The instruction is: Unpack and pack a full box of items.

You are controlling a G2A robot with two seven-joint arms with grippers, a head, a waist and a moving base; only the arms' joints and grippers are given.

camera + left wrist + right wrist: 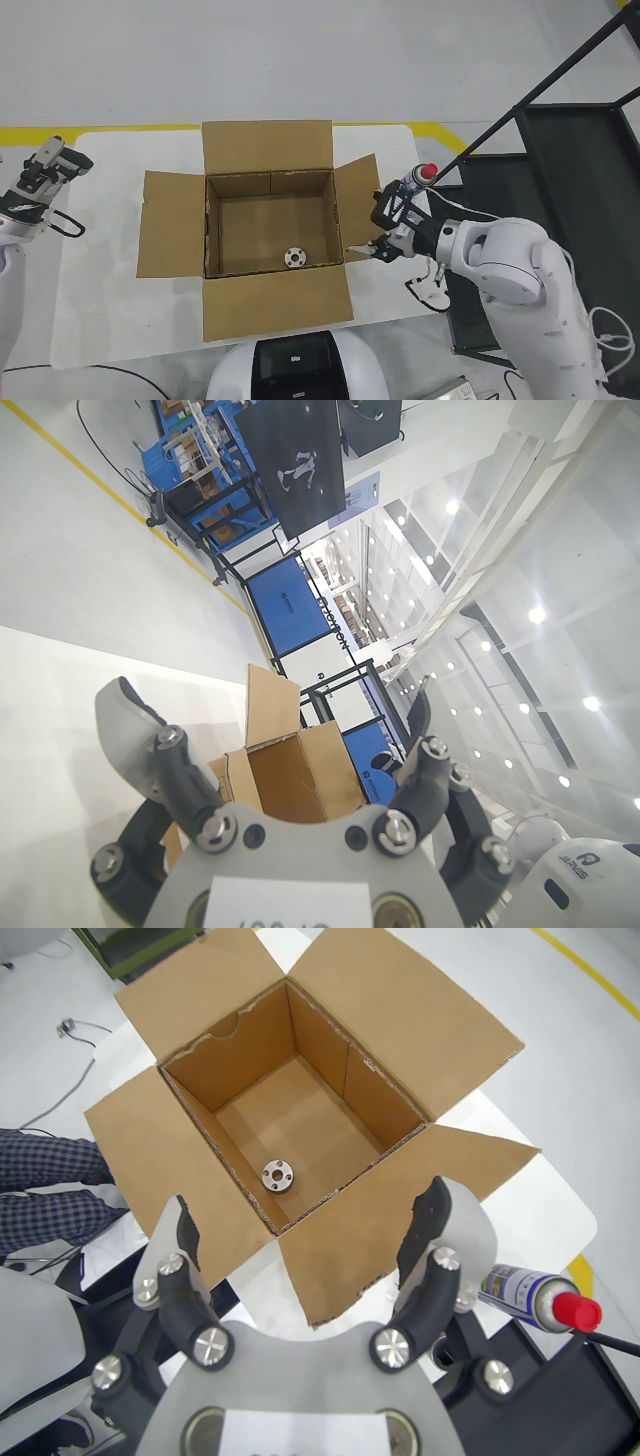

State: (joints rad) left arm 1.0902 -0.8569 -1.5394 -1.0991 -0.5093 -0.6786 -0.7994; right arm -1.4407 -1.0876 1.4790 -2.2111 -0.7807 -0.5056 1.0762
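While one disc (277,1176) lies in the box (250,1053), the right gripper (309,1200) hangs by its flap, spread and empty, seemingly ready to fetch.

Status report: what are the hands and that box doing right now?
Left gripper open, away from box. Right gripper open, empty, at its flap. One metal disc inside. Spray can outside; opening unobstructed.

Bright, even light floods the white table (110,300). Ceiling lamps (536,615) glare in the left wrist view, soft shadow fills the box (270,183), and straight lines bend at wrist-view edges.
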